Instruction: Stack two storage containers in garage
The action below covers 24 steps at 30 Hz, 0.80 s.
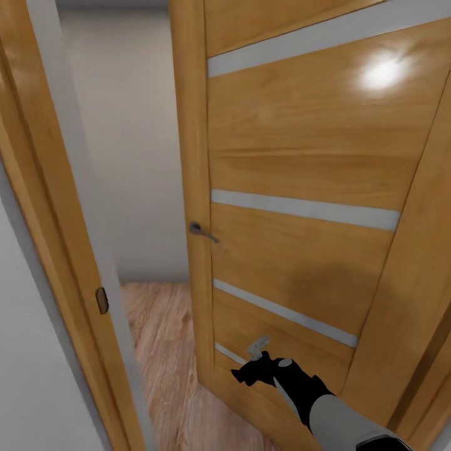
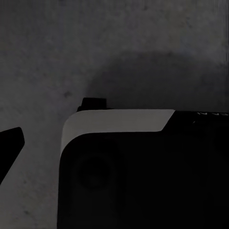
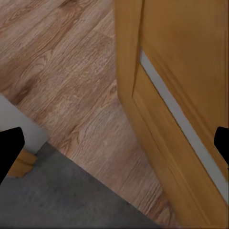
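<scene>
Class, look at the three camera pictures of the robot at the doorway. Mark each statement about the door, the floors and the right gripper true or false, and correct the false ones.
1. The wooden door stands ajar. True.
2. The right gripper holds an orange bin. False: it is empty, close to the door's lower part.
3. The door handle is gold. False: it is grey metal.
4. Past the door lies wood plank floor. True.
5. In the right wrist view, grey floor meets the planks. True.

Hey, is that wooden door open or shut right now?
Open, partway. The wooden door has swung clear of its door frame, leaving a gap that shows a plank floor and pale wall beyond.
</scene>
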Motion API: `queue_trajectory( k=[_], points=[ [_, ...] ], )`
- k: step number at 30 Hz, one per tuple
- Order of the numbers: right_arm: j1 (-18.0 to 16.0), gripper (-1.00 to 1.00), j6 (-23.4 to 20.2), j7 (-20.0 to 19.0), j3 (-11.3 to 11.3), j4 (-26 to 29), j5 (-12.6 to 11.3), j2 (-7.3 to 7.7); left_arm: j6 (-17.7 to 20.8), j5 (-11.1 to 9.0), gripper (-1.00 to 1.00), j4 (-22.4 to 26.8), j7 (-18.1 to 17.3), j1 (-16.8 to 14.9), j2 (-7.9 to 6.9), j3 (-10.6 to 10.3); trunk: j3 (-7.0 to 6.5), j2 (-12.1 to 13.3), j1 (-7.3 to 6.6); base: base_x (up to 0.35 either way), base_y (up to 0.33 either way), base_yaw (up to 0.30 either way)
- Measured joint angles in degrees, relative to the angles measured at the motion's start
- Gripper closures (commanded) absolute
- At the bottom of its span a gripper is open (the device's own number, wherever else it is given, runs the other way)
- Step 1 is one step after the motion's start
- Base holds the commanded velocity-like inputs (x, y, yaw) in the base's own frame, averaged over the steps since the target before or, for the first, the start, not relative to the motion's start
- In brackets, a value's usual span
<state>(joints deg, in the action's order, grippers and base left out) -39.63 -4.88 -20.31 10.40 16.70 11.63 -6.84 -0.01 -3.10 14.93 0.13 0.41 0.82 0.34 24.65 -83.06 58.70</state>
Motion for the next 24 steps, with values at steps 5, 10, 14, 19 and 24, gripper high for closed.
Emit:
queue_trajectory(
  k=[5,10,14,19,24],
  points=[
    [0.0,-1.00,0.2,0.0,0.0,-0.3,0.1,0.00,0.0,0.0,-1.00,0.0,0.0,0.0,-0.04,0.0,0.00,0.0,0.01,0.210,-0.068,0.000],
    [0.0,-1.00,0.2,0.0,0.1,-0.4,0.1,0.00,0.0,0.0,-1.00,0.0,0.0,0.0,-0.04,0.0,0.00,0.0,0.02,0.036,-0.009,0.000],
    [0.0,-1.00,0.2,0.0,0.1,-0.4,0.1,0.00,0.0,0.0,-1.00,0.0,0.0,0.0,-0.04,0.0,0.00,0.0,0.03,0.005,-0.001,0.000],
    [0.0,-1.00,0.2,0.0,0.0,-0.4,0.1,0.00,0.0,0.0,-1.00,0.0,0.0,0.0,-0.04,0.0,0.00,0.0,0.03,0.001,0.000,0.000],
    [0.0,-1.00,0.2,0.0,0.1,-0.4,0.0,0.00,0.0,0.0,-1.00,0.0,0.0,0.0,-0.04,0.0,0.00,0.0,0.02,0.000,0.000,0.000]
  ],
)
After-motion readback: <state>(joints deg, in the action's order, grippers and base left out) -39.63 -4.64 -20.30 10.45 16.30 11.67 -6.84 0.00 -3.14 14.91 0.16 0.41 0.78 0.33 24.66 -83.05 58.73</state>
